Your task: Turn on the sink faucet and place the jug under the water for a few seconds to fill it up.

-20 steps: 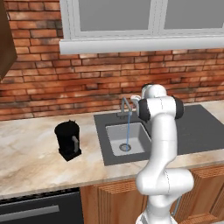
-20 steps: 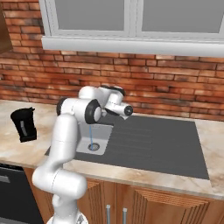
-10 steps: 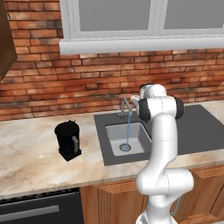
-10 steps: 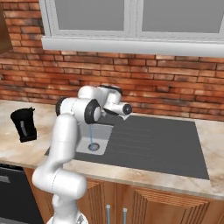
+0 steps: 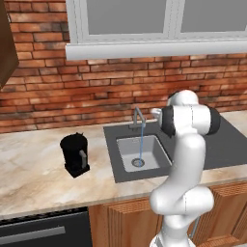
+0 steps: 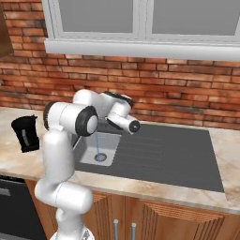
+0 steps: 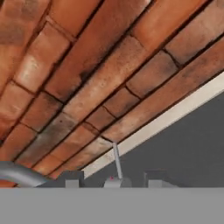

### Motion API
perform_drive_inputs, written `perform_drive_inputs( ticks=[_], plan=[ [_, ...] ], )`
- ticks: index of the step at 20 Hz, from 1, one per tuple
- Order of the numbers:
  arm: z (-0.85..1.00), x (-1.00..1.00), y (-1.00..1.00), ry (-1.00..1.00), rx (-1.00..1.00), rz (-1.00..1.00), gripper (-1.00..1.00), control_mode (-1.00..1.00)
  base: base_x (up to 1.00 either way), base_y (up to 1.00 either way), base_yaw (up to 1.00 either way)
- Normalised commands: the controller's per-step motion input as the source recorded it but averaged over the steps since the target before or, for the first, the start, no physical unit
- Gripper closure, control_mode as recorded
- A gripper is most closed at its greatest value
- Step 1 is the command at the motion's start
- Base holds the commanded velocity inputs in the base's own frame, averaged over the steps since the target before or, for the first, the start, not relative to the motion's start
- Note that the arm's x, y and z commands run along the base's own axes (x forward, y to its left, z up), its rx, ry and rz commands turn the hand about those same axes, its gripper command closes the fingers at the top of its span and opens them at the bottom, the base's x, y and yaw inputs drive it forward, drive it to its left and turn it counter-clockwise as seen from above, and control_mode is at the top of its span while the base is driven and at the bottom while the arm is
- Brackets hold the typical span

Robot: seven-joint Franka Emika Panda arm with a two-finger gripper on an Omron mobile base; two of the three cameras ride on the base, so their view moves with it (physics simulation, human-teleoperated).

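Tap step apparently done: water (image 5: 141, 147) falling as a thin light-blue stream from the spout of the sink faucet (image 5: 138, 117) into the sink (image 5: 126, 148), landing at the round drain. Same stream seen from the other side (image 6: 97, 145), beside the white arm.

End effector (image 7: 112, 180) up by the faucet at the back of the sink, pointed at the brick wall. Fingertips (image 7: 71, 180) showing apart at the bottom of the hand view, with the slim lever (image 7: 116, 160) rising between them and apparently free of both. Jaws parted, nothing held, as far as can be judged; exact width not readable.

Jug (image 5: 75, 154) standing upright on the marble tabletop (image 5: 34, 173), well apart from the sink on its left, handle with the light grey strip turned toward the front. Also visible at the far left of the right base view (image 6: 26, 133).

Next move, as a judgement: backing away from the lever without knocking it shut, swinging left across the tabletop, taking the jug by body or handle, then carrying it under the stream.

Hard to make out: fingers hidden behind the arm's own links in both base views; lever base cut off at the bottom of the hand view; jug's lid and opening too dark to tell.
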Motion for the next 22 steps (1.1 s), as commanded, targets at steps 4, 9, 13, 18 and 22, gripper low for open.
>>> perform_drive_inputs(
  ticks=[4, 9, 13, 18, 22],
  plan=[
    [1.0, -1.0, 0.0, -0.22, 0.0, 0.01, -1.0, -1.0, 0.0, 0.0, 0.0],
    [1.0, -0.93, 0.02, -0.15, -0.05, 0.0, -1.0, -1.0, 0.0, 0.0, 0.0],
    [1.0, -0.72, 0.09, -0.01, -0.08, 0.0, -1.0, -1.0, 0.0, 0.0, 0.0],
    [1.0, -0.47, 0.1, 0.07, -0.05, 0.0, -1.0, -1.0, 0.0, 0.0, 0.0],
    [1.0, -0.42, 0.18, 0.25, -0.02, 0.0, -1.0, -1.0, 0.0, 0.0, 0.0]
  ],
)
